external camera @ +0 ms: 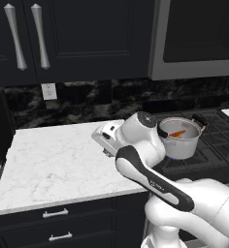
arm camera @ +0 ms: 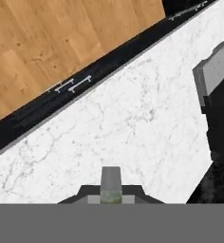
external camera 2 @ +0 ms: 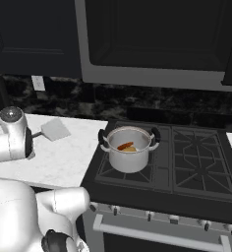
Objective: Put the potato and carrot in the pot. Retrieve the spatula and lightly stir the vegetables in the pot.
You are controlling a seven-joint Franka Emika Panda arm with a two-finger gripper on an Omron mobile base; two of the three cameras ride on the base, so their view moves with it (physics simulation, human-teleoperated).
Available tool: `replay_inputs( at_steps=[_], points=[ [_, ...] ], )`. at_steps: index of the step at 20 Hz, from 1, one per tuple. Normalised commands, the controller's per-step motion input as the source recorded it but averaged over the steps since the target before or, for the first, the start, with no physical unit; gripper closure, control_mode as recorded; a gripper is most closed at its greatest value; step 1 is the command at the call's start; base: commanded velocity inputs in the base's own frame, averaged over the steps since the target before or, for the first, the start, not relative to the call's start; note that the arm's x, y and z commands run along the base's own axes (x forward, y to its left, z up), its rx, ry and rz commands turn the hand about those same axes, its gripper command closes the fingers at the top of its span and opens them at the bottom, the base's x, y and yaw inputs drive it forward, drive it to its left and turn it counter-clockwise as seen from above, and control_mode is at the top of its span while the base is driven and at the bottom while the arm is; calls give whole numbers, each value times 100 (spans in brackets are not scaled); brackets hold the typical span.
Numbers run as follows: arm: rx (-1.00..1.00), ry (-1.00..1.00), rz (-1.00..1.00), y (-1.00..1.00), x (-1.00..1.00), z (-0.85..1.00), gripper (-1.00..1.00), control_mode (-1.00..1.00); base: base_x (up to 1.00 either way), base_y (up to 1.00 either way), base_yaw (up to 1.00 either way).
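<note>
Two vegetables, the carrot (external camera 2: 124, 146) and the potato (external camera 2: 131, 148), are lying in the pot (external camera 2: 129, 156) on the stove (external camera 2: 196, 162), well apart from the end effector. The spatula (external camera 2: 55, 129) is lying on the tabletop (external camera: 53, 160) near it. Whether its fingers are apart, I cannot tell.

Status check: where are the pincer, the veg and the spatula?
Pincer state unreadable. Carrot and potato in pot on stove. Spatula flat on counter, left of pot; arm's body hides its handle. Nothing seen in the way.
</note>
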Motion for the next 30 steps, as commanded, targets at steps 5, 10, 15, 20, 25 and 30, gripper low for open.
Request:
replay_inputs(
  at_steps=[5, 10, 15, 20, 25, 30],
  points=[
    [54, 3, -40, 0, -45, 100, 100, -100, 0, 0, 0],
    [62, 14, -45, -27, -61, 88, 100, -100, 0, 0, 0],
    [69, 24, -50, -52, -62, 75, 100, -100, 0, 0, 0],
    [51, 10, -39, -89, -41, 43, 100, -100, 0, 0, 0],
    [38, 6, -36, -100, -9, 1, 100, -100, 0, 0, 0],
    [39, 7, -28, -100, 21, 0, 100, -100, 0, 0, 0]
  ],
)
